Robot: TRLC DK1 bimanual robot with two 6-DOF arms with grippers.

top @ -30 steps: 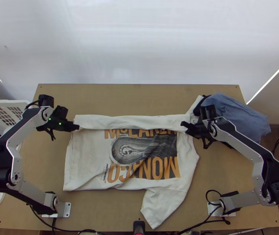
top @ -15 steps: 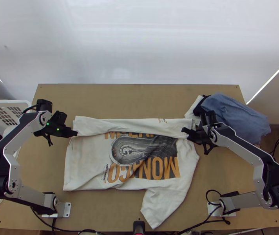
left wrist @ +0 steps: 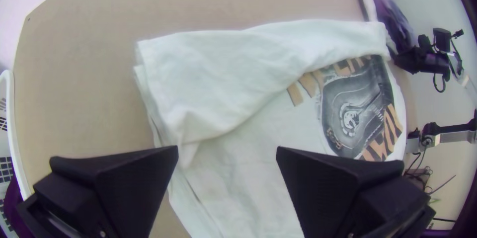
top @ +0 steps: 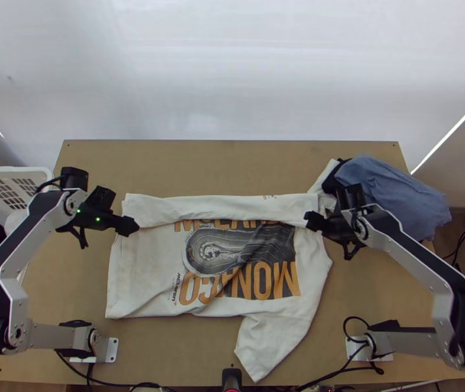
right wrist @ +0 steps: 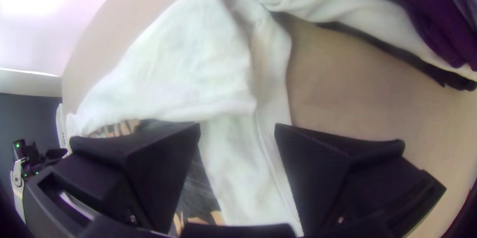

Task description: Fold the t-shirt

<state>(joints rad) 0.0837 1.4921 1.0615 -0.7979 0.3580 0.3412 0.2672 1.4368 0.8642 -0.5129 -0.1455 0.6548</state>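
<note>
One white t-shirt (top: 147,268) lies print up on the counter (top: 232,163), its folding seemingly at an early stage. The far side is turned inward as a long strip (top: 219,206), partly covering orange block lettering (top: 187,226) beside a dark circuit graphic (top: 216,251). The near side and near sleeve (top: 265,346) lie spread, probably to be folded before the body is halved. At the strip's ends, the left tool (left wrist: 227,151) and right tool (right wrist: 237,128) have fingers apart, gripping nothing. Farther right is a blue garment (top: 396,189); leftward, a white laundry basket (top: 10,171).
</note>
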